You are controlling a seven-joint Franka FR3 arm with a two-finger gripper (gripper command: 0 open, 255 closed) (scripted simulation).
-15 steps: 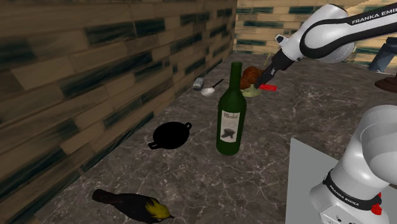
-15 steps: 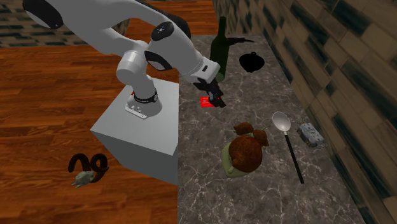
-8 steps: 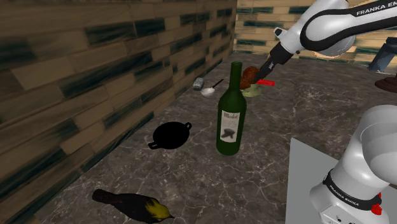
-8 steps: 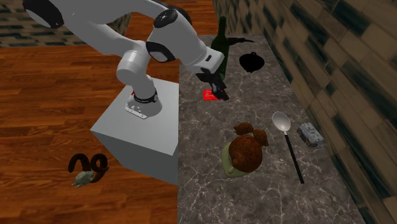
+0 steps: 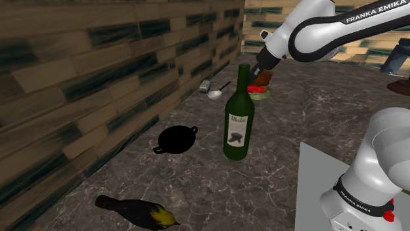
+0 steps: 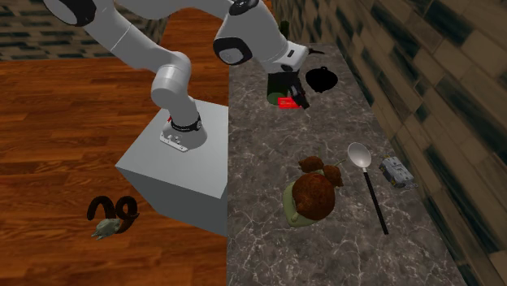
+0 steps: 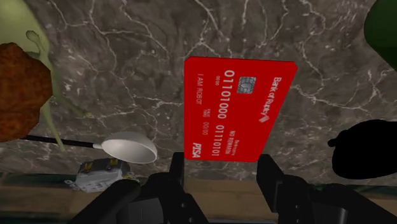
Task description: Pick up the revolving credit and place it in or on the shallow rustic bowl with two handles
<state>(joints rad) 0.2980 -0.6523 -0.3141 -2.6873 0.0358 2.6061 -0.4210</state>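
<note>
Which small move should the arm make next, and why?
Probably carry the red card sideways to the black two-handled bowl: the gripper clasps the card above the counter, and the bowl sits aside, by the green bottle, not beneath the card.

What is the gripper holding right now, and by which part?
The red card. The gripper clasps it at the end nearest the hand, one finger against each long edge, and the rest of the card sticks out ahead of the fingers.

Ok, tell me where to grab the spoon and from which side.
Probably best to take the spoon by its thin black handle, near the silvery head, coming straight down from above and squeezing across its width. It lies flat on the counter, so nothing can slip under it.
</note>
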